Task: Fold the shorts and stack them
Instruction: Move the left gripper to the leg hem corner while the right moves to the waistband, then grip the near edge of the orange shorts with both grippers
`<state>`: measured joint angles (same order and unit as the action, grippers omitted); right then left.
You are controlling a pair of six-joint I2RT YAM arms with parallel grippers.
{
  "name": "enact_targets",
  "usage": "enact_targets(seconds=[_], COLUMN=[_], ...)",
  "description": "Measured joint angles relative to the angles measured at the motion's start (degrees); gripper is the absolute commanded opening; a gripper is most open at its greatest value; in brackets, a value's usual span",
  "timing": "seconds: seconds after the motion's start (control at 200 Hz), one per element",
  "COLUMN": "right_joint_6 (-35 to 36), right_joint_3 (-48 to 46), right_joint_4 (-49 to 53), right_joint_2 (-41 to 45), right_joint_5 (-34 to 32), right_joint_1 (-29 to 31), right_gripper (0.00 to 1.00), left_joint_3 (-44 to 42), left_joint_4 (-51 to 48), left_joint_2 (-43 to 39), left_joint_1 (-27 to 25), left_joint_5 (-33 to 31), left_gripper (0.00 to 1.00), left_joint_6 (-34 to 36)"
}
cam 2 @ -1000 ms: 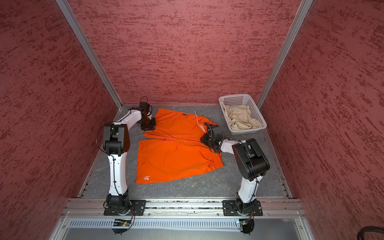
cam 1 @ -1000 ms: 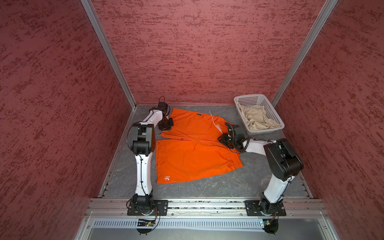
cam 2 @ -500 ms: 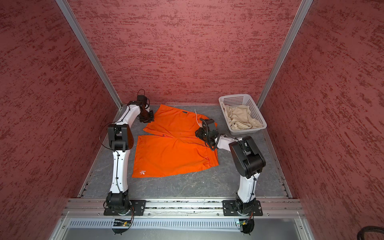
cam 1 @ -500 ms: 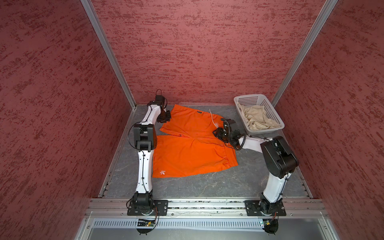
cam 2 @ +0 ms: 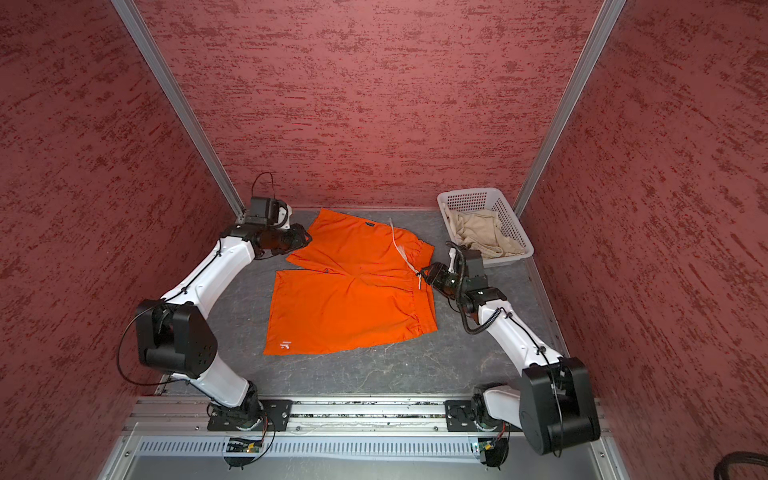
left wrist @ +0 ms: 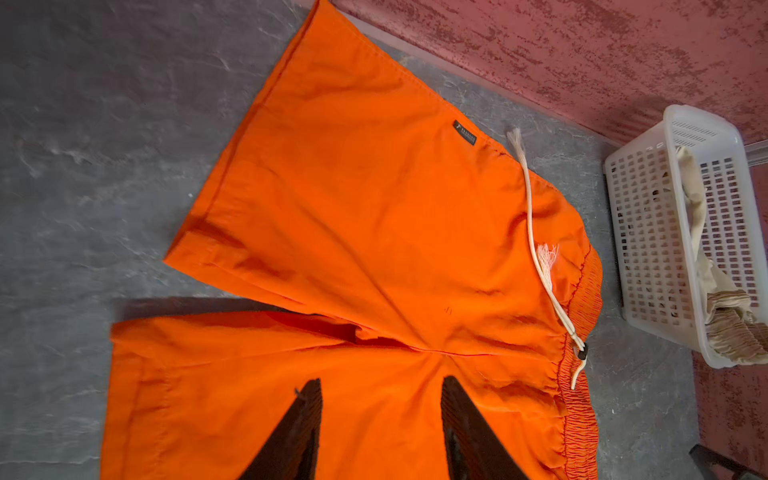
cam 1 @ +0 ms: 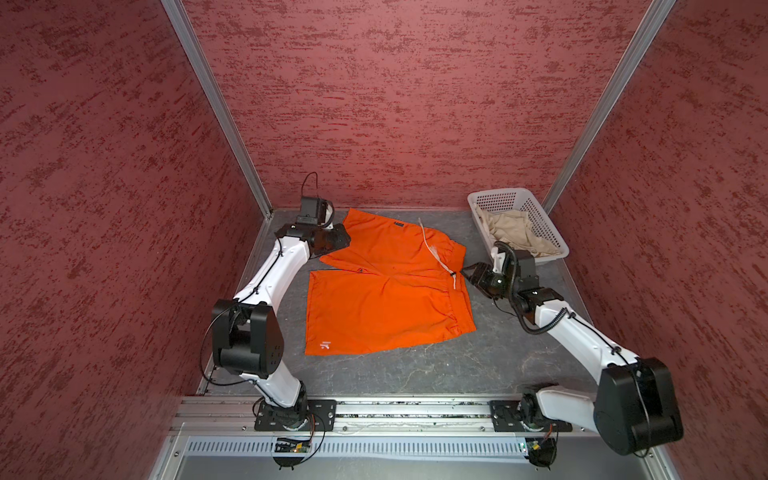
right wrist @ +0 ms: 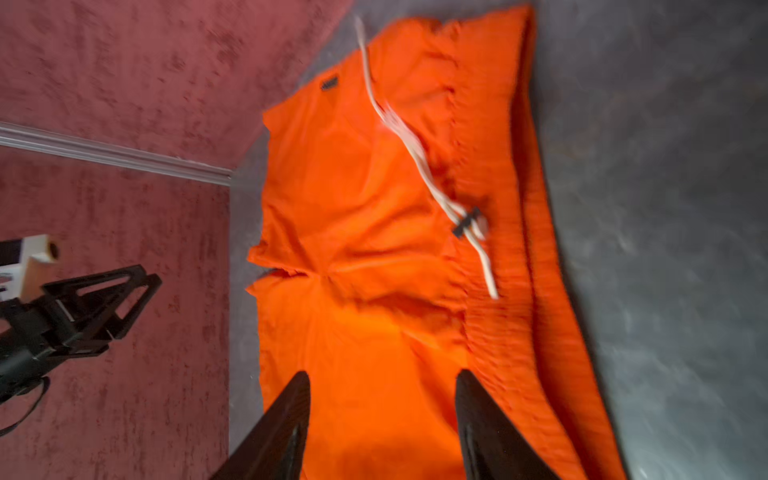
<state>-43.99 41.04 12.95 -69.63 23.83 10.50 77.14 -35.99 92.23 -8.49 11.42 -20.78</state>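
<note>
Orange shorts (cam 1: 386,303) flat: waist toward right gripper (right wrist: 383,374), hems toward left gripper (left wrist: 381,384) (both jaws apart, empty).

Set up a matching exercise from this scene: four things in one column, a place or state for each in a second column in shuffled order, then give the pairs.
Column 1
1. orange shorts
2. beige shorts
3. basket
4. drawstring

Column 2
A. white and perforated, at the far right corner of the table
B. crumpled inside the basket
C. spread out flat on the grey table
D. pale cord with frayed ends, lying across orange cloth

Pairs: 1-C, 2-B, 3-A, 4-D
</note>
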Motion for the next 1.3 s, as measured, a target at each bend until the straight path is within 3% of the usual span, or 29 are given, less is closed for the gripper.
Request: enact_targets(seconds=[0.145, 0.255, 0.531, 0.746, 0.807, 0.957, 1.112, 1.302], right_joint_6=[0.0, -0.79, -3.43, -4.37, -4.94, -6.03, -8.31, -14.29], right_joint_3=[-3.65, -6.84, -12.41, -13.46, -14.03, -14.99, -16.96, -22.03], right_joint_4=[12.33, 16.26, 12.87, 6.29, 4.26, -0.66, -3.82, -8.81], right_joint_2=[4.52, 6.71, 2.12, -1.95, -2.89, -5.35, -4.76, 0.57], right_joint_5=[-0.04, 0.42, 4.42, 5.07, 5.22, 5.62, 5.53, 4.17], right_joint_1=[-0.94, -1.03, -1.03, -1.03, -1.03, -1.03, -0.96, 0.76], right_gripper=[0.63, 0.63, 0.61, 0.57, 0.53, 0.23, 0.08, 0.04], left_joint_3=[-14.12, -20.22, -23.74, -23.1, -22.21, -18.38, -14.14, -7.93], left_joint_4=[3.72, 4.13, 7.15, 8.94, 9.07, 10.19, 10.51, 10.03], left_joint_2=[-1.4, -1.64, -2.25, 3.17, 5.33, 8.85, 12.48, 16.87], left_joint_1=[-3.06, -4.48, -4.7, -4.61, -4.44, -3.72, -2.23, 0.33], left_joint_5=[0.02, -0.13, -1.46, -2.34, -2.38, -2.25, -1.46, -1.22], left_gripper=[0.48, 0.48, 0.46, 0.44, 0.43, 0.43, 0.43, 0.47], left_joint_6=[-5.01, -7.58, -9.88, -10.27, -10.19, -9.22, -7.78, -5.68])
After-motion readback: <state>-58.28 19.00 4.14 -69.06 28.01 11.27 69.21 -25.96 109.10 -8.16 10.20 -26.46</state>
